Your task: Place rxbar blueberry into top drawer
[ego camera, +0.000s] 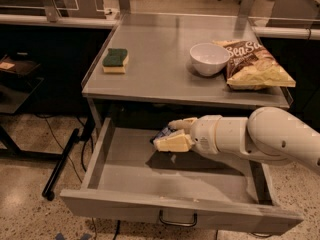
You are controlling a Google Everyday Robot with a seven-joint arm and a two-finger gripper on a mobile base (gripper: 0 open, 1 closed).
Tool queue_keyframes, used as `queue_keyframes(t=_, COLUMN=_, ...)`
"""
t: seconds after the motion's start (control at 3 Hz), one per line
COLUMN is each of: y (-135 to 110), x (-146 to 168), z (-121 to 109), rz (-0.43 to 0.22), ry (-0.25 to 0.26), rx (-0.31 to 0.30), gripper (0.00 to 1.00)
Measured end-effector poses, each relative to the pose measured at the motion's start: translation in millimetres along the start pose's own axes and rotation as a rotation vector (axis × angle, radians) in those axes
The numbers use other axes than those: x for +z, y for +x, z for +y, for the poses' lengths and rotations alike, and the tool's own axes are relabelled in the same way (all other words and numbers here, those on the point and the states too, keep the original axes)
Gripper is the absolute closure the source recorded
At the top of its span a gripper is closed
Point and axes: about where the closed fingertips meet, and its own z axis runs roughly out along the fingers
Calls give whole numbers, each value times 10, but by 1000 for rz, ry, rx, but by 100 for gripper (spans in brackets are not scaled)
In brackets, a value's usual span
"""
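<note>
Grey and shallow, the wide drawer stands pulled out from under the worktop, and its flat front panel carries a small metal loop handle at the middle. Over the back part of the drawer, a little left of its centre, hangs the gripper, at the end of a thick cream-white arm that reaches in from the drawer's right side. Its fingers pinch the blueberry bar, a small dark navy wrapper of which only a corner shows between them. The bar seems to be held clear of the drawer floor, with a shadow lying beneath it, though the dim light under the worktop makes that hard to judge. Above the drawer, on the worktop, a green-and-yellow sponge lies over the drawer's left end and a white bowl sits over its right half. A chip bag lies just beside the bowl, over the drawer's right end.
</note>
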Motion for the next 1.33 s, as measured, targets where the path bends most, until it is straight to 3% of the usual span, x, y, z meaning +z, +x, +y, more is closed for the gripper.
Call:
queue_keyframes(t=0.33, y=152, x=303, z=-118, rz=31, ry=-65, rx=16, gripper=100)
queue_keyframes(t=0.67, y=153, x=303, z=-118, rz=31, ry=-65, rx=16, gripper=100)
queue_keyframes(t=1.0, y=339, x=244, z=-171, rz=46, ry=-31, rx=39, gripper=100)
queue_keyframes(t=1.33, y=628, x=288, z=-361, rz=129, ry=30, rx=43, gripper=100)
